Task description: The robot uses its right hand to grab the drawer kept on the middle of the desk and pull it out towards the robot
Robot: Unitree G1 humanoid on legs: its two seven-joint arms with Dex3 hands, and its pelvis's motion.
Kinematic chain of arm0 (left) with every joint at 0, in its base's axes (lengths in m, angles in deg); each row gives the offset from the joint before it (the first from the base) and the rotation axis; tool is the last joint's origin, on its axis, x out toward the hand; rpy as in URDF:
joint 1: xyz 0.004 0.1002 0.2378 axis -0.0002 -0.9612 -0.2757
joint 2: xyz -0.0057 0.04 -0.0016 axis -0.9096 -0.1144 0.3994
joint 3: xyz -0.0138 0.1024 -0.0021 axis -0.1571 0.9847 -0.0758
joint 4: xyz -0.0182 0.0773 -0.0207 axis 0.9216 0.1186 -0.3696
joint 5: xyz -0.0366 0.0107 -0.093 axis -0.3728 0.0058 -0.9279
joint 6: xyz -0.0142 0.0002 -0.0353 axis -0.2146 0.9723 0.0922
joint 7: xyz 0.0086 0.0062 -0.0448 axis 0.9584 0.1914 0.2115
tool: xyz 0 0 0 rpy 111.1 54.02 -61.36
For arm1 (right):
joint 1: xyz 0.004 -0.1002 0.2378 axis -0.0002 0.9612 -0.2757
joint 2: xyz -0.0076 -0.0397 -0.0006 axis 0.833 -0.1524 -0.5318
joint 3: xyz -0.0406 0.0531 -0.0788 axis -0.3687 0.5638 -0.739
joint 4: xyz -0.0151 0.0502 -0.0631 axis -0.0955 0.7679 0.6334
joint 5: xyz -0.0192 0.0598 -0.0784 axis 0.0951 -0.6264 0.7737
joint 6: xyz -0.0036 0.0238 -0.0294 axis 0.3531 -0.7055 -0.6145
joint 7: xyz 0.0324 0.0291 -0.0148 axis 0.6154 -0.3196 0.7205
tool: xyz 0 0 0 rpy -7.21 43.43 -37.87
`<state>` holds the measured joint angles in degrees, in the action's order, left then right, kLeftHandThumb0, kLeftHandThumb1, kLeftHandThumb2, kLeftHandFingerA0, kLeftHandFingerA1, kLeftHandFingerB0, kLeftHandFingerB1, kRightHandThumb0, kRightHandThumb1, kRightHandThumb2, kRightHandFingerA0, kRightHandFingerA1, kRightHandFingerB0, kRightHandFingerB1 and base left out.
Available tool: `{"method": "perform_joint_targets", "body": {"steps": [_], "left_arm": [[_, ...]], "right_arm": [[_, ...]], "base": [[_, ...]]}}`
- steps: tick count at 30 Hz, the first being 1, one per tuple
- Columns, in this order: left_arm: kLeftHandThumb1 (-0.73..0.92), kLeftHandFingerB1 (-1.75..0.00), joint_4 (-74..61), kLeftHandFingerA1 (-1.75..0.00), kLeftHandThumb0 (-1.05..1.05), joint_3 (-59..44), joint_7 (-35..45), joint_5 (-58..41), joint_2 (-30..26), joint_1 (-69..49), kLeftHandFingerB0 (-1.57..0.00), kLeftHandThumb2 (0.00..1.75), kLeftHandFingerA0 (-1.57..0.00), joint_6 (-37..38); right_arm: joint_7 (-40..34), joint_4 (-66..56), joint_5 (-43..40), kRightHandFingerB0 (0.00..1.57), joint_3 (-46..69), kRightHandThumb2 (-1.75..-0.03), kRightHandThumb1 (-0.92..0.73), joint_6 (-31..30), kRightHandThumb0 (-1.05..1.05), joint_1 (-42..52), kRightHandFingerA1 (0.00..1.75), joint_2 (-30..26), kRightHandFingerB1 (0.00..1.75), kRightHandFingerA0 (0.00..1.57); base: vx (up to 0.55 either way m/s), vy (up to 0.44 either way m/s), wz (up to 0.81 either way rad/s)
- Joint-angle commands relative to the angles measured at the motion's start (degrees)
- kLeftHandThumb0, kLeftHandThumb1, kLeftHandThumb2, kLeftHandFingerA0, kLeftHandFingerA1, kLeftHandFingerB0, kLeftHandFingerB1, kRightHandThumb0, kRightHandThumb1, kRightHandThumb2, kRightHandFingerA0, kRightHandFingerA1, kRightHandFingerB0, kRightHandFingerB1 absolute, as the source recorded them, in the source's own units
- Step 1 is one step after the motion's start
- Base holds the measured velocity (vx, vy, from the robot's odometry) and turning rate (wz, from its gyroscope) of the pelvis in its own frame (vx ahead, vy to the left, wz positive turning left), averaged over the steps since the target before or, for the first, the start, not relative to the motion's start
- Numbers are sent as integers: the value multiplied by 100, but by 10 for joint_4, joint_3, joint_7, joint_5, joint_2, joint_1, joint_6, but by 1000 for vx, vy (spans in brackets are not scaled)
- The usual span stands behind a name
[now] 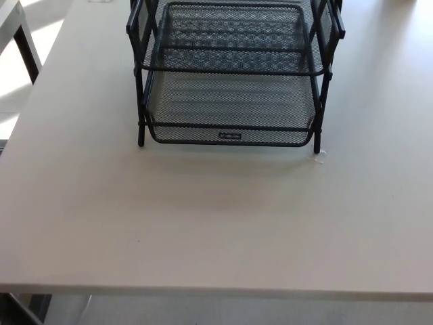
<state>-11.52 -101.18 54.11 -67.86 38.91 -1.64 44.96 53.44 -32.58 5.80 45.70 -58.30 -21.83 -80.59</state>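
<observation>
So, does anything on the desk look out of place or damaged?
Nothing stands out. The black mesh drawer rack stands upright and square on the desk. Only a tiny pale scrap lies by its front right leg.

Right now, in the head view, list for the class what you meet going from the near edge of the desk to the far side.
Bare desk top → small label plate on the lower mesh drawer's front → lower mesh drawer → upper mesh drawer.

A black mesh drawer rack stands at the far middle of the pale desk
</observation>
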Motion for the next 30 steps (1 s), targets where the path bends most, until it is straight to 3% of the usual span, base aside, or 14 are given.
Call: {"method": "perform_joint_targets", "body": {"steps": [1,2,5,9,10,11,17,18,19,20,21,22,23,30], "left_arm": [[59,-52,1,-80,-31,-5,10,6,1,1,-73,58,-77,-1],[59,-52,1,-80,-30,-6,10,5,2,1,-74,58,-78,-1],[60,-52,-3,-80,-30,-12,12,3,4,-10,-73,58,-78,-2],[60,-54,5,-81,-31,-11,8,6,3,-7,-73,58,-77,9],[60,-54,3,-81,-32,-11,10,6,3,-10,-73,58,-77,5],[60,-53,1,-79,-30,-12,12,5,3,-11,-73,58,-77,2],[60,-55,-1,-83,-30,-12,14,3,4,-10,-73,58,-76,0],[60,-55,0,-84,-31,-12,14,2,4,-10,-73,58,-76,1],[60,-55,2,-84,-31,-12,14,2,4,-9,-73,58,-76,3],[60,-55,4,-84,-31,-13,13,-1,6,-9,-73,58,-76,6],[60,-56,4,-85,-32,-13,14,-1,7,-8,-73,58,-76,5],[60,-55,4,-84,-31,-13,15,-2,7,-9,-73,58,-76,4],[60,-55,3,-85,-31,-13,16,-2,8,-8,-73,58,-76,2],[60,-55,5,-83,-32,-12,13,6,9,-7,-73,58,-76,2]], "right_arm": [[-29,-74,4,23,45,-61,-68,-23,-71,16,100,-27,41,66],[-55,-84,11,27,53,-60,-65,-7,-71,20,109,-25,43,67],[-100,-119,35,29,64,-60,-66,0,-75,10,88,-24,41,53],[-93,-212,46,7,82,-63,-77,1,-87,-27,96,-34,50,24],[-91,-234,59,4,78,-101,-63,-13,-91,-33,82,-36,49,32],[-90,-252,74,5,69,-106,-67,-22,-96,-48,83,-39,50,33],[9,-379,70,7,43,-97,-61,-46,-83,-127,69,-48,44,34],[1,-384,74,20,42,-61,-71,-37,-76,-132,58,-43,35,44],[-12,-388,78,20,38,-61,-71,-21,-76,-140,58,-39,35,44],[11,-412,87,15,27,-94,-62,-45,-84,-149,58,-39,46,40],[41,-451,83,19,15,-62,-73,-50,-74,-164,49,-38,33,44],[13,-452,105,21,-2,-93,-58,-36,-78,-181,59,-28,46,47],[25,-471,101,22,-12,-62,-71,-33,-72,-189,47,-23,31,49],[76,-546,158,15,-117,-62,-73,-47,-77,-279,50,5,34,42]], "base": [[0,0,0],[0,0,0],[0,0,0],[0,0,0],[0,0,0],[0,0,0],[0,0,0],[0,0,0],[0,0,0],[0,0,0],[0,0,0],[0,0,0],[0,0,0],[0,0,0]]}}
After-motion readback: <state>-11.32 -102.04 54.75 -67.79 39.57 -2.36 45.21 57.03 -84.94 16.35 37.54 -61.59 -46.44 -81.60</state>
